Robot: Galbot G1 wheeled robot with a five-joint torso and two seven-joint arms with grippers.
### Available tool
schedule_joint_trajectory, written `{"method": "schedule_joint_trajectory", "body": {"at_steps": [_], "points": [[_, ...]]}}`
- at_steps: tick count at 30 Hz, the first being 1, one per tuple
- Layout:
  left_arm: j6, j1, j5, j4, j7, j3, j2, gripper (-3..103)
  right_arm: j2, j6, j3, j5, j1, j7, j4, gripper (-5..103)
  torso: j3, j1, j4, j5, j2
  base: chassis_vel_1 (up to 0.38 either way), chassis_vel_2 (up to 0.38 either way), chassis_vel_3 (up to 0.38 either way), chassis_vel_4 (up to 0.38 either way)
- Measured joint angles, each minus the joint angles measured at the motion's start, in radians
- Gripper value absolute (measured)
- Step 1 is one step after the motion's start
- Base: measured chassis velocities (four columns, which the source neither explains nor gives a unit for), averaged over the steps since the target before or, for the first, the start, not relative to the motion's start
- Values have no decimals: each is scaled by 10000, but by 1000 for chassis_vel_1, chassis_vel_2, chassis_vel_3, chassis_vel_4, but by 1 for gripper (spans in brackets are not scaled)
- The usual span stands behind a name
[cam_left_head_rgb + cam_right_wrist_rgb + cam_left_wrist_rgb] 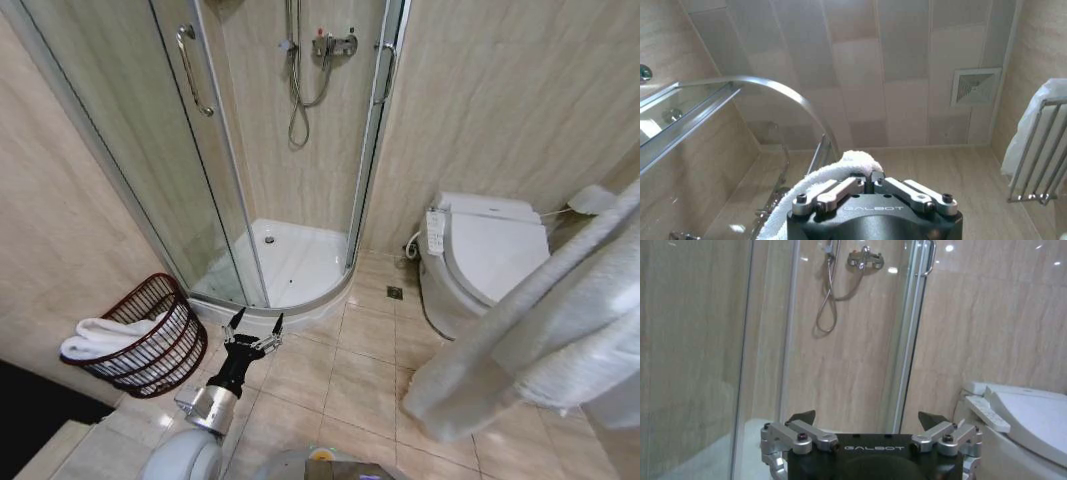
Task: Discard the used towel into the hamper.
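Right claw (872, 176) pinches the white towel (833, 175); left claw (254, 328) spread wide.

A curved glass shower enclosure (240, 150) fills the upper left of the head view, with a white tray (290, 262), a chrome mixer (335, 44) and a looping hose (298, 90) against beige marbled wall tiles (480, 100). At right sits a white toilet (485, 255) with its lid down, on a floor of large beige tiles (350, 370) with a small drain (395, 292). The right wrist view shows a panelled ceiling (860, 65) with a square vent (975, 86) at right, and a chrome wall rack (1040, 150).
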Motion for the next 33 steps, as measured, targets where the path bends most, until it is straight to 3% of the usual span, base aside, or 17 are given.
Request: {"method": "schedule_joint_trajectory", "body": {"at_steps": [33], "points": [[0, 0, 0, 0, 0, 0, -1, 100, 630, -58, -332, -173, 5, -129, 512, 3, 828, 557, -1, 0, 1383, 0, 0, 0, 0]]}}
